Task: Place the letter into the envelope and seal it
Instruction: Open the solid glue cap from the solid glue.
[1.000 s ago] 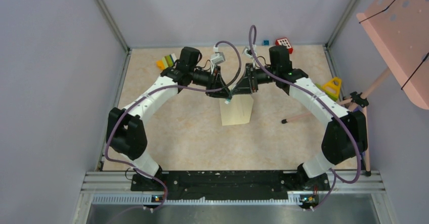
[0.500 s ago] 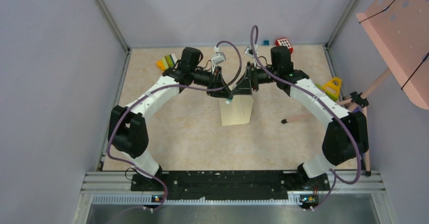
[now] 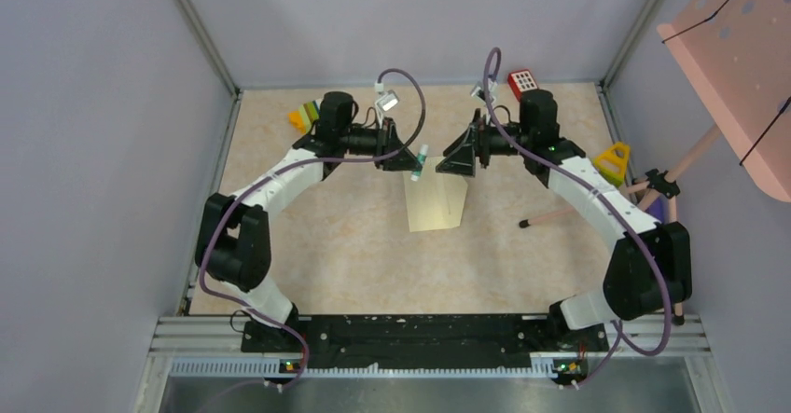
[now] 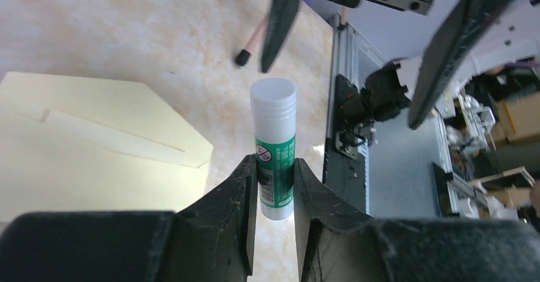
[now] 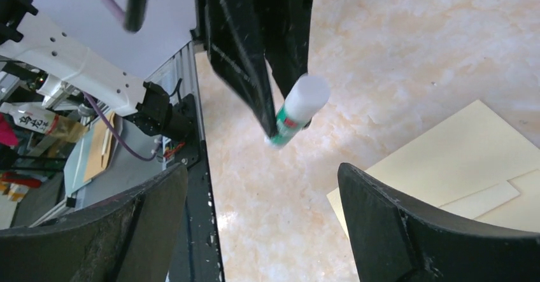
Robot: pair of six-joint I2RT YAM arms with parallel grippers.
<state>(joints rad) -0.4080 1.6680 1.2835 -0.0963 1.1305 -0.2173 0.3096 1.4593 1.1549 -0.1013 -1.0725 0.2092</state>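
While a white, green-labelled glue stick [image 4: 274, 119] is clamped in the left gripper [image 4: 275, 163], the right gripper [image 5: 261, 183] is spread empty near the far end of the pale cream-yellow paper envelope [image 3: 437, 204].

White links [image 3: 280, 175], black joints [image 3: 233, 245], purple cables [image 3: 422, 105]; left pincer [image 4: 275, 162] and right pincer [image 5: 261, 170] scuffed black.

One envelope [image 3: 437, 204], one glue stick [image 4: 274, 135], two grippers [image 4: 275, 167] [image 5: 262, 170].
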